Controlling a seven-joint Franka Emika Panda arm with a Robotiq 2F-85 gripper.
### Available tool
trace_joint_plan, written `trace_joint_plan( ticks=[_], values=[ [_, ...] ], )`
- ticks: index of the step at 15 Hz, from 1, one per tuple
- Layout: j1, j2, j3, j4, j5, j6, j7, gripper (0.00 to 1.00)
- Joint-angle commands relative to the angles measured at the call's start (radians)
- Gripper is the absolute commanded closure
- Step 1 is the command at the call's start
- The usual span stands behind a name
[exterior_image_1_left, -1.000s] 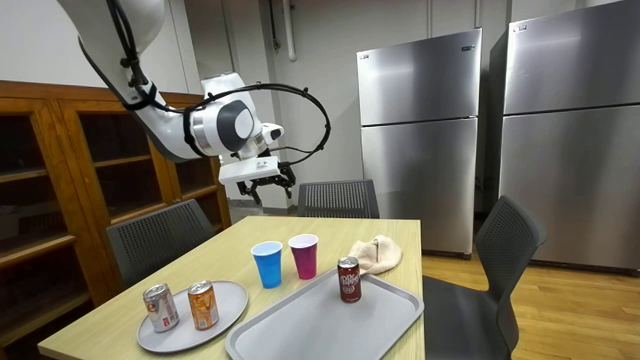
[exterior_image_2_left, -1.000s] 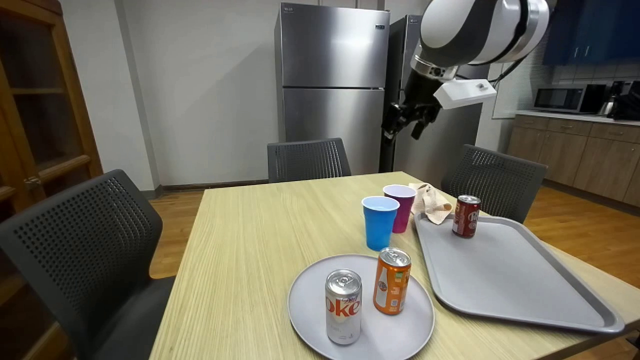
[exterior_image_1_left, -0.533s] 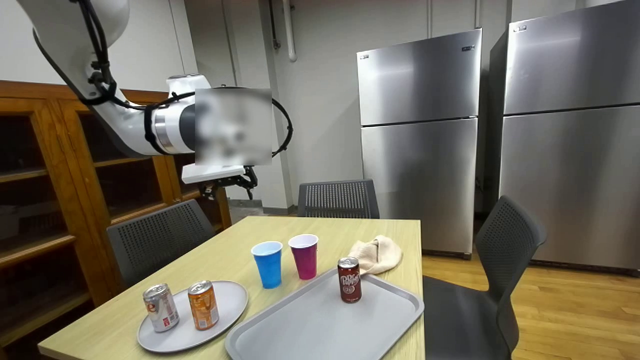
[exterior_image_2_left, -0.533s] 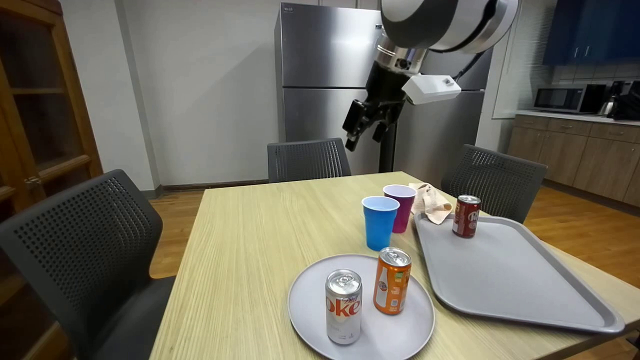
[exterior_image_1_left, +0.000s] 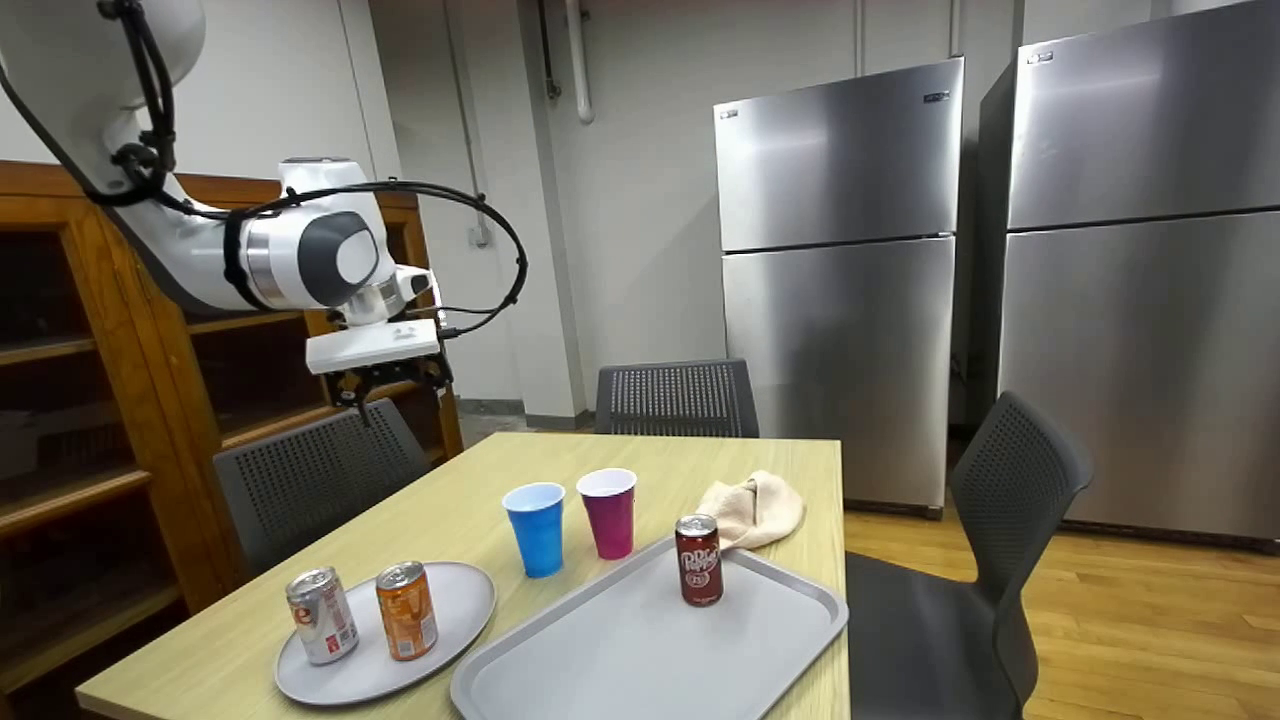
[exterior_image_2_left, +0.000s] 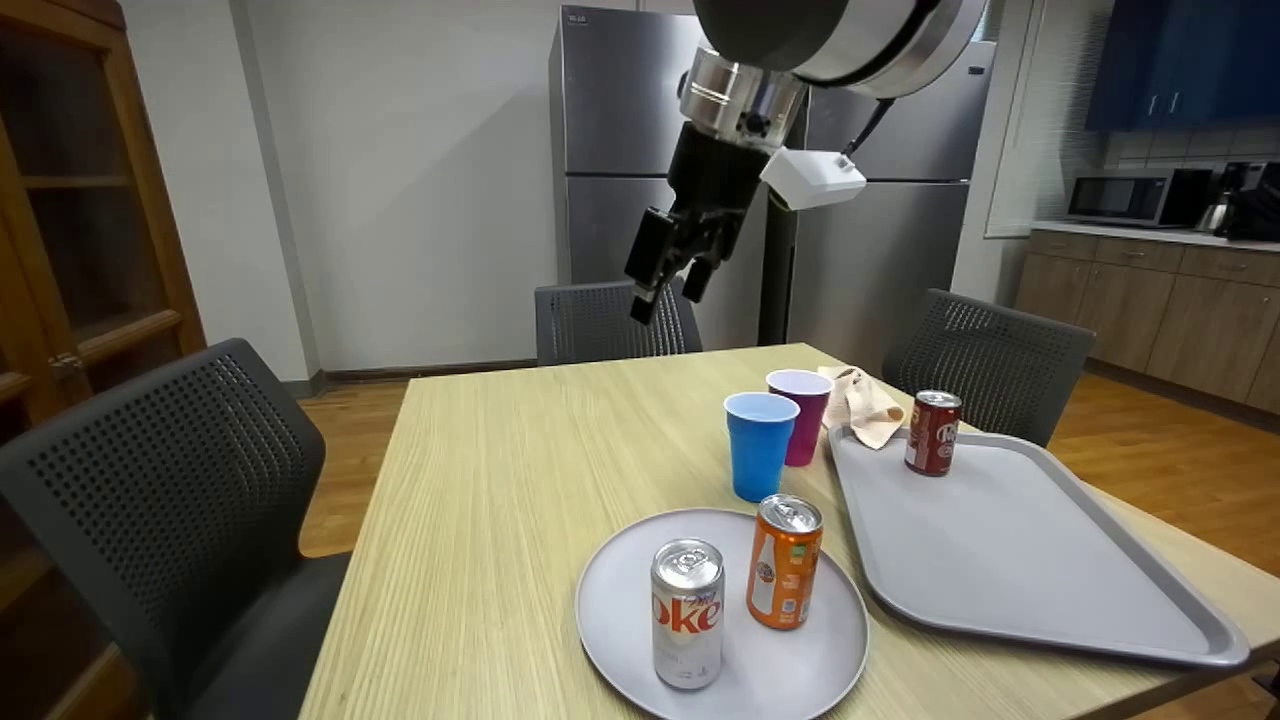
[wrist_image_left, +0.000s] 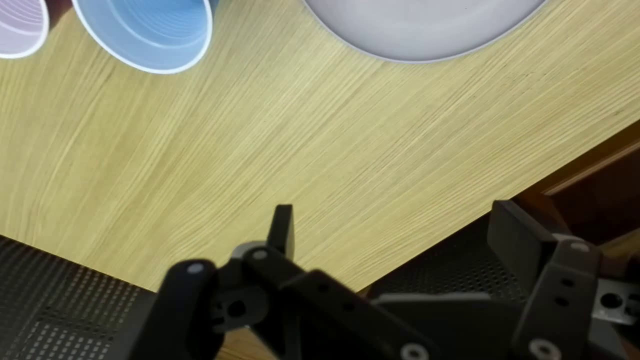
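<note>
Above the level of the surface (exterior_image_2_left: 540, 450), the end effector (wrist_image_left: 395, 227) hangs spread wide, holding nothing, apart from the blue cup (exterior_image_2_left: 757, 455) and round plate (exterior_image_2_left: 622, 595) on the surface. Probably a positioning step; any grasp would call for lowering.

The pale table (exterior_image_2_left: 520, 470) bears a round plate (exterior_image_2_left: 780, 670), grey tray (exterior_image_2_left: 1040, 560), blue cup (exterior_image_2_left: 760, 450), magenta cup (exterior_image_2_left: 808, 430) and beige cloth (exterior_image_2_left: 862, 405).

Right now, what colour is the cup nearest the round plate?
The cup is bright blue, paler inside; it shows best in an exterior view.
</note>
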Motion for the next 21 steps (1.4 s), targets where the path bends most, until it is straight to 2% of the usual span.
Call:
trace_joint_plan(
  ticks=[1, 8, 15, 21],
  values=[
    [0.016, -0.011, 0.032, 0.026, 0.063, -0.067, -0.103, 0.0],
    [0.053, -0.006, 0.073, 0.032, 0.121, -0.179, -0.228, 0.0],
    [0.082, 0.01, 0.083, 0.017, 0.105, -0.259, -0.256, 0.0],
    [0.099, 0.034, 0.094, -0.016, 0.063, -0.246, -0.215, 0.0]
  ],
)
